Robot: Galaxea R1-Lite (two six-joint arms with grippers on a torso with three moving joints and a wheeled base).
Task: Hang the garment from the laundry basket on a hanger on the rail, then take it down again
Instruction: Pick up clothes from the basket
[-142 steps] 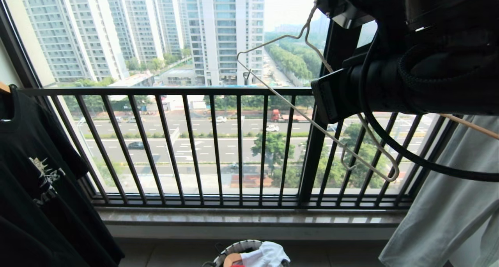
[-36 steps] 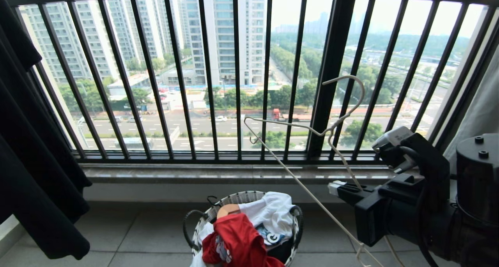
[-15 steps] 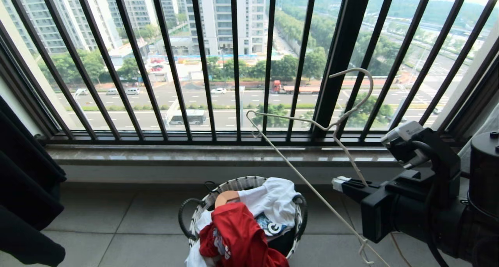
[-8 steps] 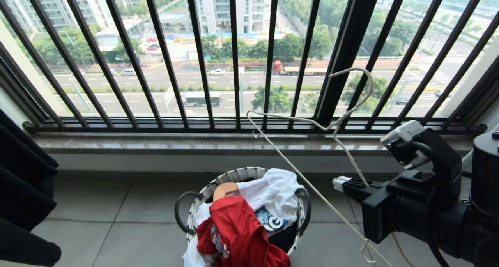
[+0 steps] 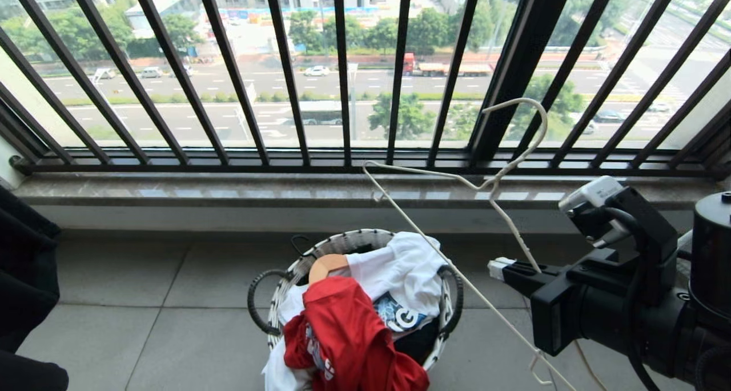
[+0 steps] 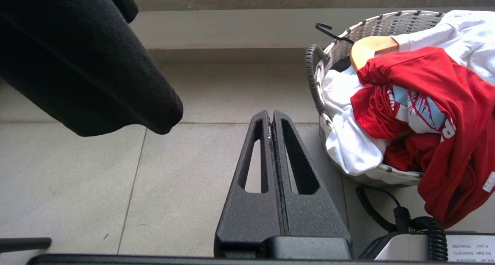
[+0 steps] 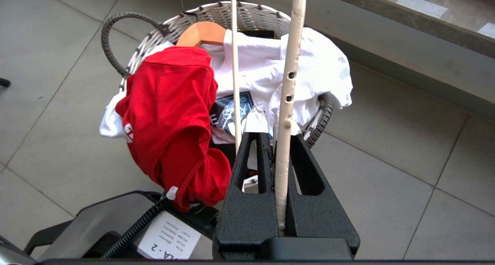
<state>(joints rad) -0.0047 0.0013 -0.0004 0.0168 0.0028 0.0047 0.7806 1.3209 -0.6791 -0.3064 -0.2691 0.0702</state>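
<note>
Hanger [image 5: 457,185] was kept clamped in R gripper [image 7: 284,141] at frame right, prob. ready for red garment [image 5: 348,339] in basket [image 5: 342,244], lower centre; L gripper [image 6: 272,118] was shut, empty.

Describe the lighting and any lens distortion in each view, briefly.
Head view: bright daylight behind the black barred window railing, whose bars fan outward, a wide-angle effect; the glossy stone sill shows pale reflections. Left wrist view: soft, even light on the grey floor tiles, no hard shadows. Right wrist view: equally diffuse; the red T-shirt in the round woven basket is evenly lit.
</note>
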